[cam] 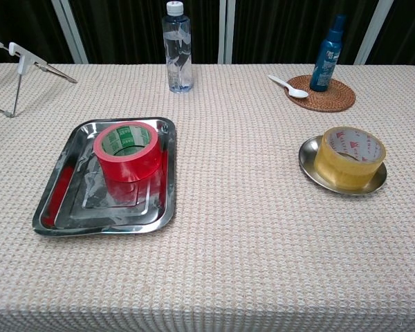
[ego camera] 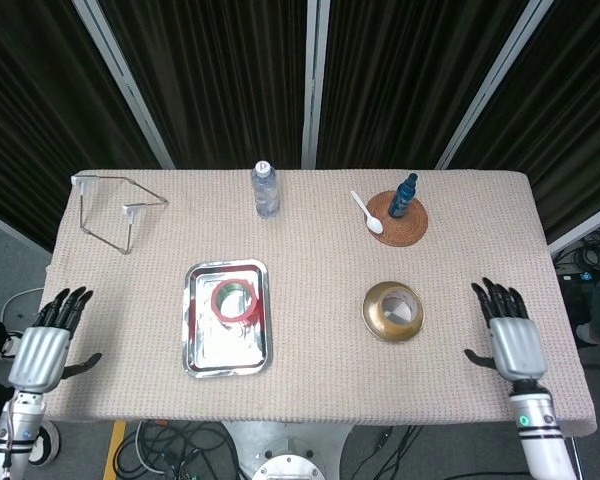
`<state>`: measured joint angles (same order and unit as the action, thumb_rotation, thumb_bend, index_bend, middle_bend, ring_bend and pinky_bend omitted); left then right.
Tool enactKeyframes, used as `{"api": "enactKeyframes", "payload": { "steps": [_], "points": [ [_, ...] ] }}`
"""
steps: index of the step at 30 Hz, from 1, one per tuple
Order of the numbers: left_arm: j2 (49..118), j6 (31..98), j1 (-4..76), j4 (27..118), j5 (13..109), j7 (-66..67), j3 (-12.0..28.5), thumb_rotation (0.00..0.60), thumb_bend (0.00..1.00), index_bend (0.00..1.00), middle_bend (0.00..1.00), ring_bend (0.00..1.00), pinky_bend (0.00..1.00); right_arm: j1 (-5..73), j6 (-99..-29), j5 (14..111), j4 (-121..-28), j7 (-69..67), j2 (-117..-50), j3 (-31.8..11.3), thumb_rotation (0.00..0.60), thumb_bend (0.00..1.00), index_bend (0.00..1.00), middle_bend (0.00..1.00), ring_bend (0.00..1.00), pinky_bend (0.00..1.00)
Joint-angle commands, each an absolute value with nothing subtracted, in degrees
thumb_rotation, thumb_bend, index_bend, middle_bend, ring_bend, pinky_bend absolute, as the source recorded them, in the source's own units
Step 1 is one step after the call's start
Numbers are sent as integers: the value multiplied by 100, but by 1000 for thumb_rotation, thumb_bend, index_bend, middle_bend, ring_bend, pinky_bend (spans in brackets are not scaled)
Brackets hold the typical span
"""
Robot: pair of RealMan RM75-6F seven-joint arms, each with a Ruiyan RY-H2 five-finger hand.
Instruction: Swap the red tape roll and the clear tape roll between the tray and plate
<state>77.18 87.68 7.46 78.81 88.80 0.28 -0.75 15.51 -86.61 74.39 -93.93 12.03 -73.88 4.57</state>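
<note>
You see a polished, mirror-bright metal tray [cam: 59, 211] and plate [cam: 311, 169] on a matt, coarse waffle-weave cloth [cam: 235, 242]. The red tape roll [cam: 128, 155] looks glossy; the clear tape roll [cam: 349, 158], translucent amber. At upper right lies a woven coaster [cam: 328, 99].

In the chest view, neither hand shows at all. The thin metal wire stand [cam: 17, 66] at the table's far left corner is cut off by the picture's left edge. In the head view, both arms run off the bottom edge below the wrists. The small print on the dark blue spray bottle [cam: 328, 55] is too tiny to read.
</note>
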Motion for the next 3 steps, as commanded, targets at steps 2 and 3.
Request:
{"api": "enactKeyframes", "payload": {
  "steps": [2, 3],
  "points": [
    [7787, 8818, 722, 7765, 8869, 246, 3, 600, 102, 47, 42, 12, 166, 991, -9174, 7783, -8806, 1071, -7553, 598, 600, 0, 0, 0, 0, 0],
    [7795, 8797, 728, 7765, 8859, 261, 12, 600, 102, 47, 42, 12, 166, 943, -9208, 7804, -8756, 1075, -7581, 585, 600, 0, 0, 0, 0, 0]
  ]
}}
